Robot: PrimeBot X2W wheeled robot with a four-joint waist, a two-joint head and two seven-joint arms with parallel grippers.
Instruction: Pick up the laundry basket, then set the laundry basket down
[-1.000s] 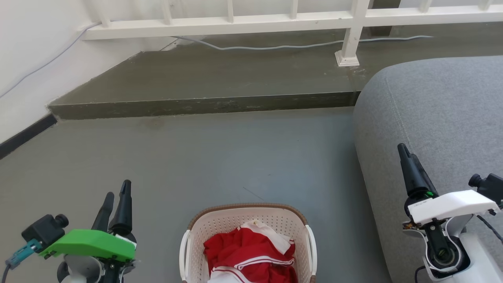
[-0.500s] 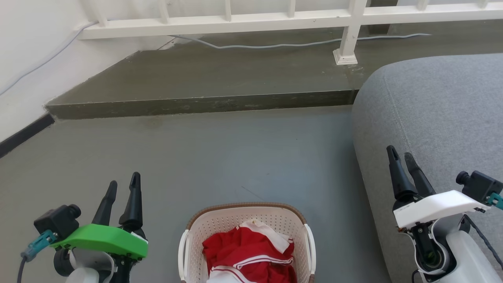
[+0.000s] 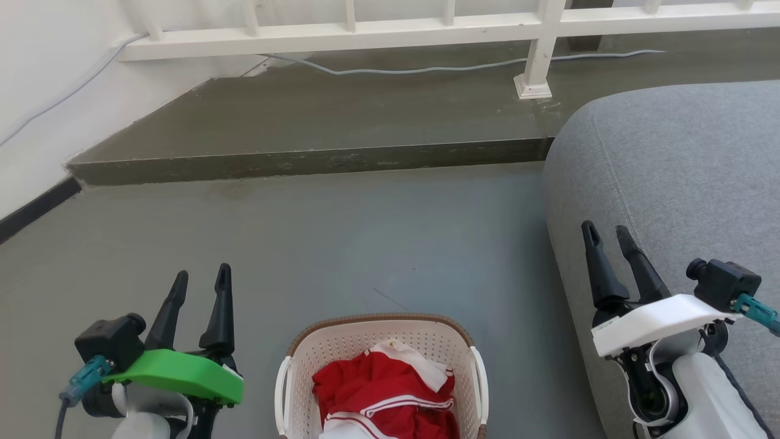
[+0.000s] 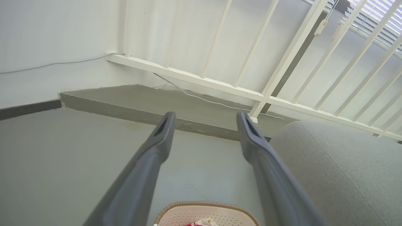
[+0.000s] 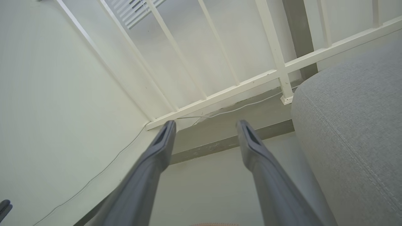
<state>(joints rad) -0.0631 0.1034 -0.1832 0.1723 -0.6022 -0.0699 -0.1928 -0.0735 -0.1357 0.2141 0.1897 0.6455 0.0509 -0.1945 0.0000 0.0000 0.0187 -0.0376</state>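
Laundry basket (image 3: pixel 341 347) sits on the floor (image 3: pixel 365 244) at the bottom middle of the head view, btw the two arms, w/ red and white clothes (image 3: pixel 381 390) bunched up inside. Nothing's touching it.

Left gripper (image 3: pixel 203 272) hangs off to the basket's left, above the floor, fingers spread apart w/ nothing in them. Left wrist view shows the same gap, plus the basket's brown rim peeking in at the bottom.

Right gripper (image 3: pixel 604 228) is over on the right, in front of the grey sofa (image 3: pixel 670 171), fingers also apart and empty. Both are well clear of the white side handles (image 3: pixel 483 384).

Beyond the basket there's a raised step (image 3: pixel 304 161), a white railing (image 3: pixel 390 27) and a cable (image 3: pixel 414 70) running along it.
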